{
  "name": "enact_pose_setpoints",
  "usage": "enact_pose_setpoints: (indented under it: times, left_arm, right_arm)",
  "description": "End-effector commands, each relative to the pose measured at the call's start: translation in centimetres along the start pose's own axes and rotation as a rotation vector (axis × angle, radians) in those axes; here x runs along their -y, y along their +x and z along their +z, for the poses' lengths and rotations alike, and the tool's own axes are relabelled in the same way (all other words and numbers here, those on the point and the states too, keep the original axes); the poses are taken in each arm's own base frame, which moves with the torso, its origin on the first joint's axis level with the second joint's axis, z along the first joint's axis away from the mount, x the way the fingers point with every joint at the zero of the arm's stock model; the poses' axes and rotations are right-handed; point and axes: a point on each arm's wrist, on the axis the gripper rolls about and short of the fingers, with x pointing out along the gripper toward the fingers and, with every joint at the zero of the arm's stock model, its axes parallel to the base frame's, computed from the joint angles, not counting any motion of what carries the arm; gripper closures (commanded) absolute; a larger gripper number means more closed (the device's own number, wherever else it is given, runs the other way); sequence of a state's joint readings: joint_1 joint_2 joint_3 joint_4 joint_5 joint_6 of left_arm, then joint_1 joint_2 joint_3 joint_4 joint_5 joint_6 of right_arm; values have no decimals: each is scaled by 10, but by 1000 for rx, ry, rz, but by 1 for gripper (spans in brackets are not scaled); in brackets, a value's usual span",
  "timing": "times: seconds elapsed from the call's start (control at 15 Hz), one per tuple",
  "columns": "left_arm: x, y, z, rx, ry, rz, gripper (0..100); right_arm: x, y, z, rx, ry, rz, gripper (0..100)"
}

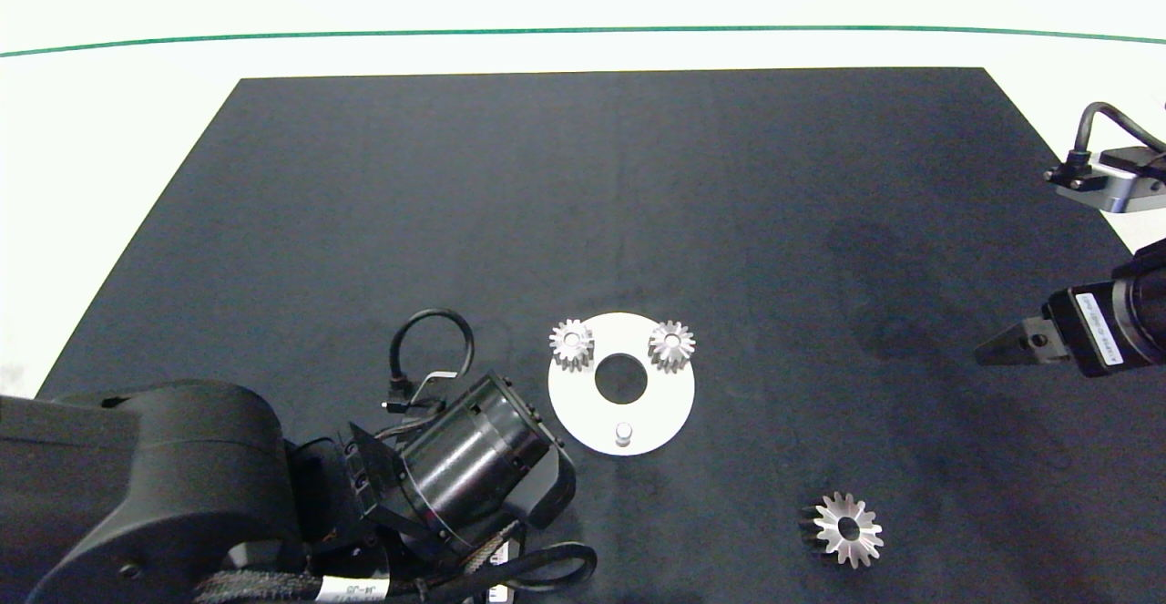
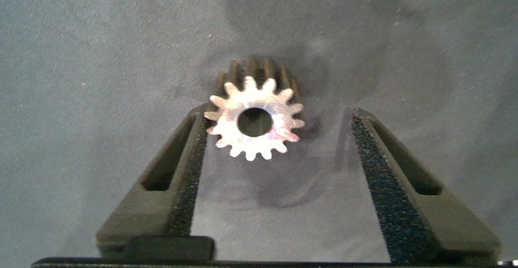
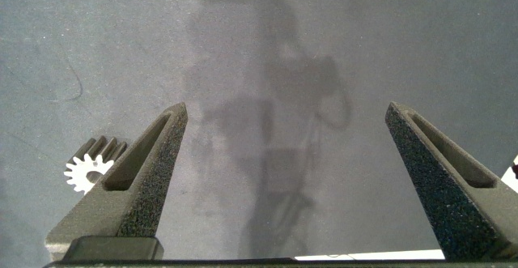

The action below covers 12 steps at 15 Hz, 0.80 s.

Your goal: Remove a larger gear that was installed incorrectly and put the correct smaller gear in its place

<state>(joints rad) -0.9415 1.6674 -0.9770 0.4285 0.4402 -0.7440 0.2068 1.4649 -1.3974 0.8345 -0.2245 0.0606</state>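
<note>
I see a white disc (image 1: 583, 404) on a black mat (image 1: 455, 221). The gears on it are dull silver; the gear (image 1: 848, 529) at lower right shines brighter.

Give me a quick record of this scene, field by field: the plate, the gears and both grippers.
plate: white disc, central hole, small gears on two pegs, third peg bare
larger gear: lying on the mat, off the plate
smaller gear: on the mat, between the left gripper's jaws
left gripper: open, jaws either side of the smaller gear
right gripper: open, over the mat near its right side
</note>
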Motion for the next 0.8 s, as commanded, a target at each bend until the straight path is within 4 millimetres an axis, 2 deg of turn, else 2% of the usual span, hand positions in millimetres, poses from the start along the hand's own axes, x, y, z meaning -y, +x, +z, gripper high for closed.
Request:
enact_pose_setpoints:
  times: [0.07, 0.8]
  left_arm:
    - [0, 0, 0, 1, -3, 4, 40]
    - [3, 4, 1, 19, -10, 13, 60]
  right_arm:
    - [0, 1, 0, -7, -1, -1, 0]
    - [-4, 1, -2, -9, -15, 7, 0]
